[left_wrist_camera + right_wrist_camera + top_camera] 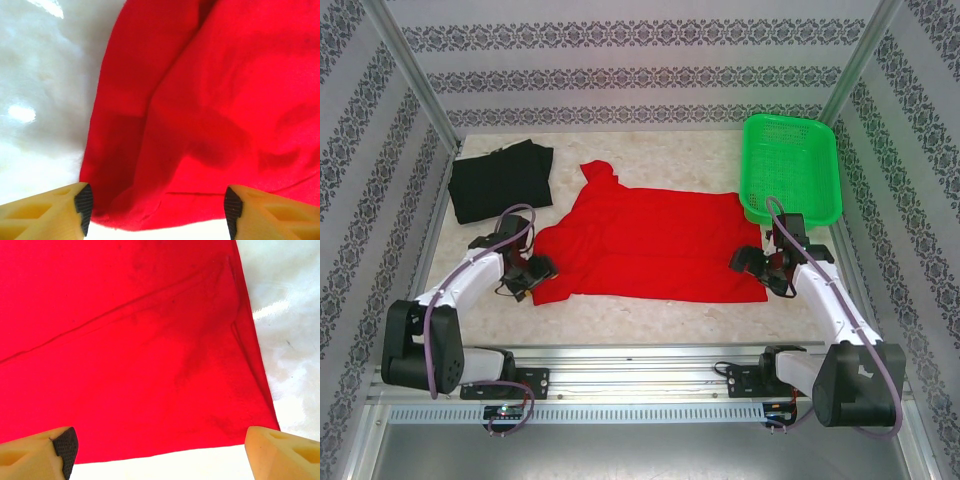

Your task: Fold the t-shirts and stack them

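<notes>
Both jaws gape empty at the red shirt (650, 245) (hem possibly doubled); a shallow pinch could catch one layer.

White arms (470, 272), black joints (442, 345), purple cables (520, 212)

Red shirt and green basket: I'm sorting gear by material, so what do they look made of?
Red shirt: soft matte cloth, probably cotton knit; it creases and has stitched hems. Green basket: stiff, slightly shiny plastic, judging by its moulded open mesh walls.
</notes>
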